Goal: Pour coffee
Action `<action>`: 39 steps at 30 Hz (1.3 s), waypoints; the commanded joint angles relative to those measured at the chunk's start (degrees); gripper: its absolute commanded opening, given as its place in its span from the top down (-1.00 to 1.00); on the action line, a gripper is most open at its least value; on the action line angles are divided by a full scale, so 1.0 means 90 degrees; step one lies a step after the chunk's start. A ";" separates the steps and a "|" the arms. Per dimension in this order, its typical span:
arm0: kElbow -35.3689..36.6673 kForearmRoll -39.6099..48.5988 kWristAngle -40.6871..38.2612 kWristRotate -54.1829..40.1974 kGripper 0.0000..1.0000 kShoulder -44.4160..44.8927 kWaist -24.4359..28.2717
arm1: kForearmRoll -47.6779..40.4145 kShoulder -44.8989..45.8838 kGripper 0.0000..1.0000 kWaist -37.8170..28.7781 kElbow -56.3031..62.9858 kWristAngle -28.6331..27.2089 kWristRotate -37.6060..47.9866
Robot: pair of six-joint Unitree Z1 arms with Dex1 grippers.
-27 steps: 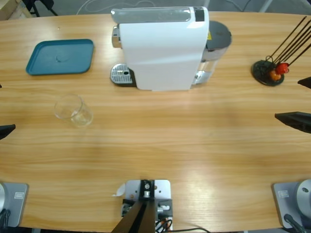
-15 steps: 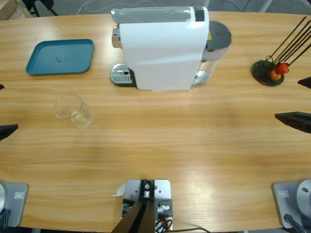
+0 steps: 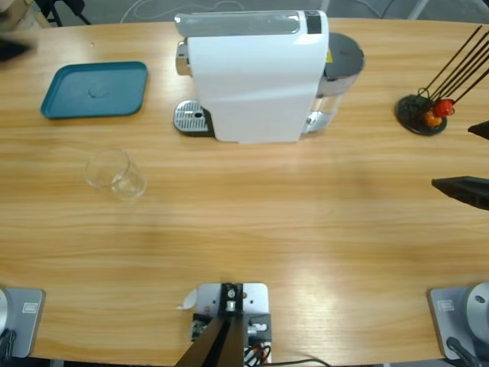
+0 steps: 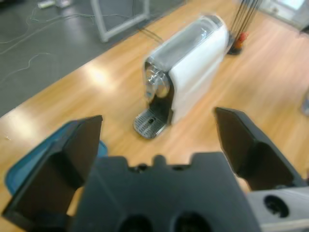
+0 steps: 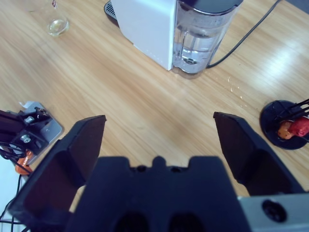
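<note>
Both grippers, left (image 4: 157, 140) and right (image 5: 157, 140), hang spread and empty; the glass (image 3: 114, 173) waits apart from the coffee machine (image 3: 256, 76).

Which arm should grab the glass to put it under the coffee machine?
Probably left. The glass stands on its side of the table, and the left gripper is open. The right gripper sits far across, past the coffee machine.

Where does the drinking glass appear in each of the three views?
High view: the glass stands left of centre, below the blue tray.
Left wrist view: not in it.
Right wrist view: the glass is at the top left edge.
Shared landmark: the white coffee machine, in all three.
</note>
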State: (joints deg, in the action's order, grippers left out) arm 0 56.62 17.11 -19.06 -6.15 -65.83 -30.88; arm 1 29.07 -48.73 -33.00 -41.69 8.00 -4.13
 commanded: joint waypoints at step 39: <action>0.2059 0.0052 -0.2319 0.5599 -0.70 -0.3998 0.0296 | -0.0046 -0.0025 -1.00 -0.0054 0.0110 0.0020 -0.0078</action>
State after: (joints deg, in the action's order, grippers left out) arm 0 75.25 18.11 -37.72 46.56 -97.90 -28.36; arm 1 29.07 -48.74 -33.03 -41.69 7.99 -4.15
